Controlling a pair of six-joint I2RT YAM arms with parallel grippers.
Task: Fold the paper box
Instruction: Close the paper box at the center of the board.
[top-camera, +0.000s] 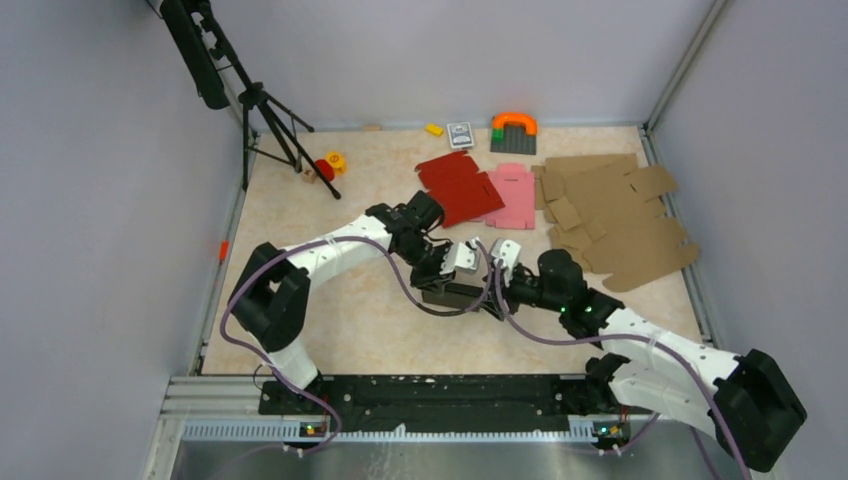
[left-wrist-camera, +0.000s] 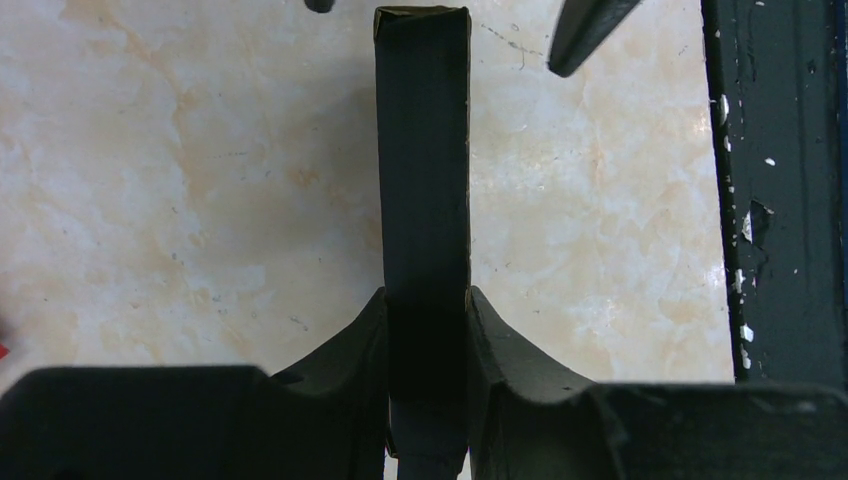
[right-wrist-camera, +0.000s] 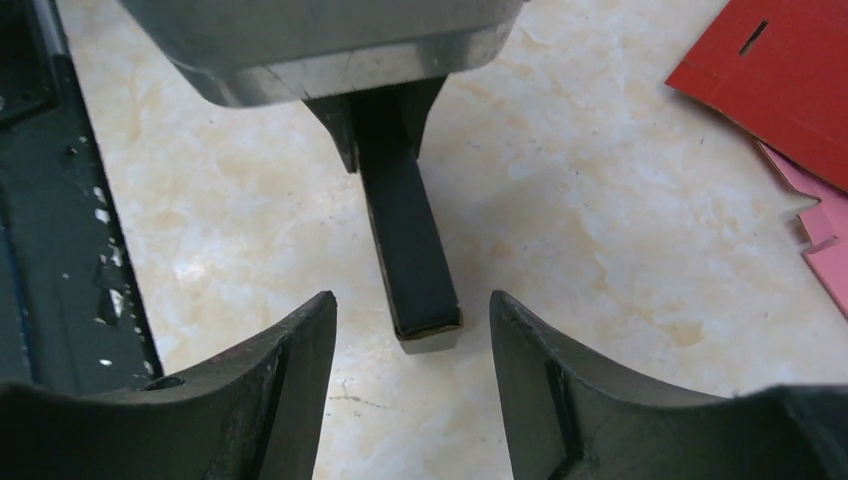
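Left wrist view: paper box (left-wrist-camera: 424, 180) clamped between left jaws, right jaws apart just beyond its end

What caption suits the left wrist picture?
Left end effector clamps the black folded cardboard paper box over a marbled beige table.

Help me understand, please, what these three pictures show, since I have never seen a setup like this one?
The wide picture looks down from above on two robot arms bolted at the near edge of a table. The other two come from cameras on the arms' wrists, looking along their own fingers. The left gripper is shut on the paper box, a black cardboard piece folded narrow. The right gripper is open, its fingers either side of the box's free end without touching. Farther back lie a red blank, a pink blank, brown cardboard sheets, a few small toys and a tripod.
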